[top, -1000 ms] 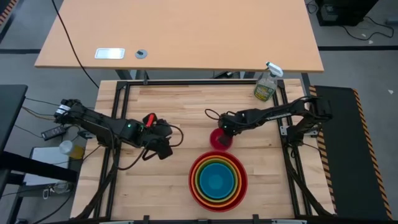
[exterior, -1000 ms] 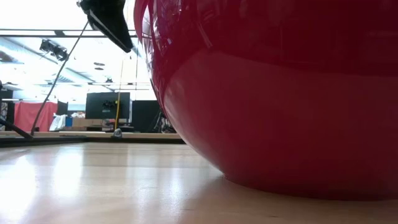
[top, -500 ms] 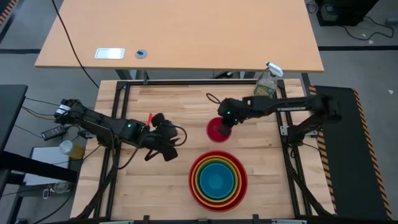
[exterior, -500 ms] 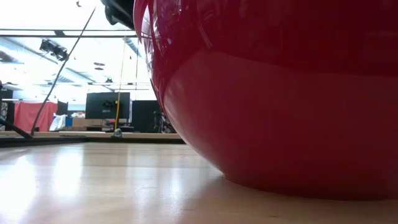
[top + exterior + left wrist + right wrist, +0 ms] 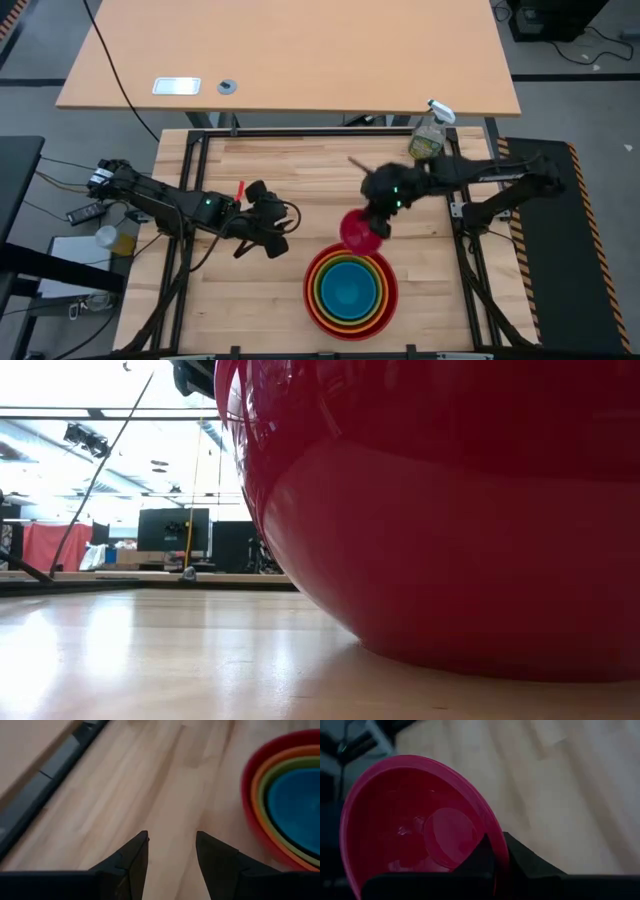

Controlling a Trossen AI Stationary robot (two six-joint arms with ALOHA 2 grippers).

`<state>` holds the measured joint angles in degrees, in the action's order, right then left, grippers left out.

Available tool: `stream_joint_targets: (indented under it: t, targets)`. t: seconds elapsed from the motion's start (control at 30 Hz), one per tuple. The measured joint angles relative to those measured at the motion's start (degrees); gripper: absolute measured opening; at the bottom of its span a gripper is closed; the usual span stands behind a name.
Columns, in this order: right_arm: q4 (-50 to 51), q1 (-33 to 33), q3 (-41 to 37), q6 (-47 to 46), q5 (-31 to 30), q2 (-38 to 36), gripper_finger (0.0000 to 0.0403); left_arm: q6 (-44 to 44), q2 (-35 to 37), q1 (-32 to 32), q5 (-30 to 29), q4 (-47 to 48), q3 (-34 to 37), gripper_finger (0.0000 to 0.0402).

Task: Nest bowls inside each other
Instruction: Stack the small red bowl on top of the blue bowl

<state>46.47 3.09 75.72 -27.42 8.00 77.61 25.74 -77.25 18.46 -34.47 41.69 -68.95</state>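
Four bowls sit nested near the table's front edge: red (image 5: 312, 300) outermost, then orange (image 5: 322, 272), lime green (image 5: 372, 270) and blue (image 5: 349, 291). The red bowl's wall (image 5: 450, 520) fills the low view, its base on the wood. My right gripper (image 5: 376, 222) hangs just beyond the stack's far rim, shut on the small magenta-pink bowl (image 5: 360, 232). My left gripper (image 5: 268, 240) waits open to the left of the stack, above bare wood; its wrist view shows open fingers (image 5: 131, 857) and the stack (image 5: 285, 795) ahead. My right gripper (image 5: 497, 849) pinches the pink bowl's rim (image 5: 489, 822), one finger (image 5: 476, 859) inside the bowl and one outside the wall. The fingers slant down from the table's far right. The bowl is lifted clear of the table, tilted, with its opening facing up and toward the wrist.
A clear spray bottle (image 5: 428, 136) with greenish liquid stands at the table's far right corner. Dark frame rails (image 5: 300, 133) run along the table's edges. Bare wood (image 5: 260, 320) lies left of the stack and toward the far edge.
My right gripper has risen from the table with the pink bowl, which now hangs tilted and clear of the wood, and has carried it a little toward the near edge, up to the stack's far rim. My left gripper has tipped its fingers up somewhat, staying open.
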Motion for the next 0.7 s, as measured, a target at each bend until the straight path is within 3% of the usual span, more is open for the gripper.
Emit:
stream_joint_targets:
  t: [0.27,0.5,0.7]
  targets:
    - [-5.06,11.28,0.01,-1.79,-1.95,8.64,0.0024,0.07,0.0,-0.14,-5.27,-2.04,0.0,0.0166]
    - [-11.13,15.52,0.01,-4.56,0.94,19.64,0.0025,0.15,-0.02,-0.68,-5.61,-2.78,0.0,0.0166]
    - [-10.48,18.91,2.35,-2.98,1.43,26.24,0.0025,0.13,-0.02,-1.3,-6.0,-2.92,0.0,0.0167]
